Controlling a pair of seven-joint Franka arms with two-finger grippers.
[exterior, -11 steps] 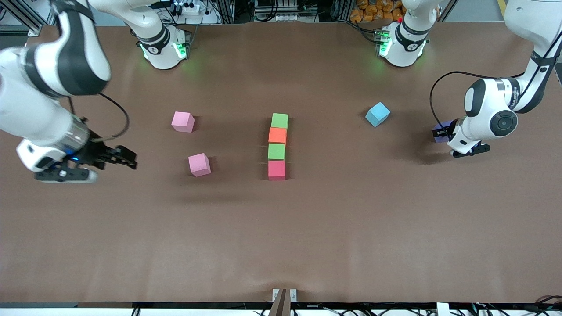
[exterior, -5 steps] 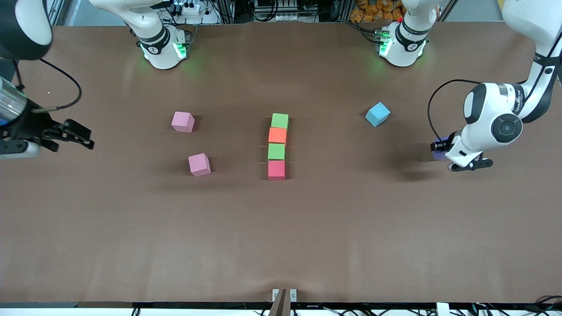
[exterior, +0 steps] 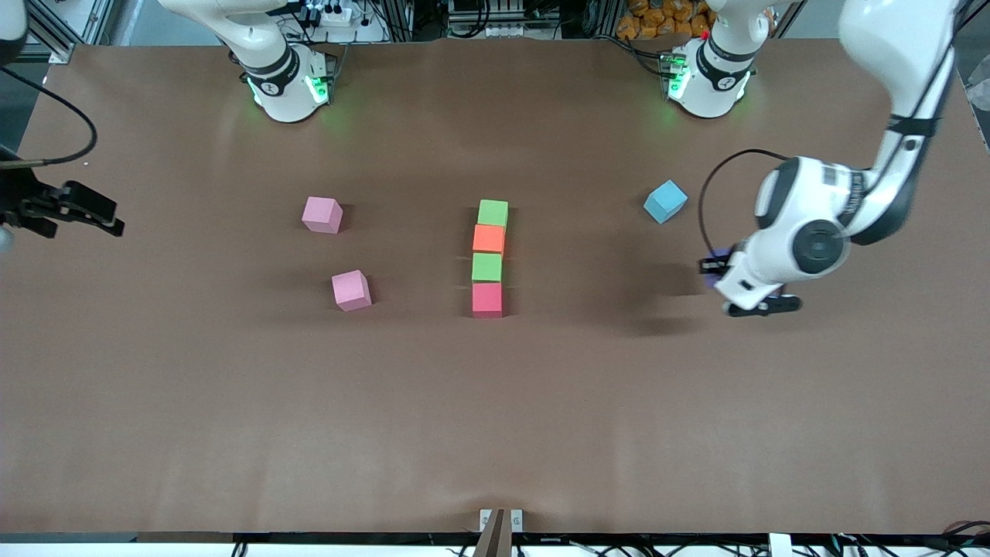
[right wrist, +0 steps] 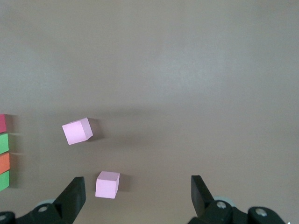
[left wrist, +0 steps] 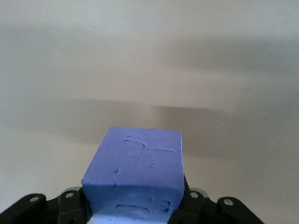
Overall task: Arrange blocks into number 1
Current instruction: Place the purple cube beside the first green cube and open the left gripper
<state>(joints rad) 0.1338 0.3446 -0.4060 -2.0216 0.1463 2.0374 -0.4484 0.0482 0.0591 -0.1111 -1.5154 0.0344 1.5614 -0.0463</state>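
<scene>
Mid-surface [exterior: 541, 433], four blocks [exterior: 488, 265] sit in a line running toward the front camera, green, orange, green, red, while the left pincer [exterior: 715, 267] carries the purple block [left wrist: 135, 179] in the air toward its end, right pincer [exterior: 85, 216] gaping wide.

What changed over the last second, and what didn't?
The left pincer, shut on the purple block, carried it from the left arm's end toward the block column. The right pincer, open and empty, withdrew toward the table edge. The column, both pink cubes and the blue cube stayed put.
</scene>
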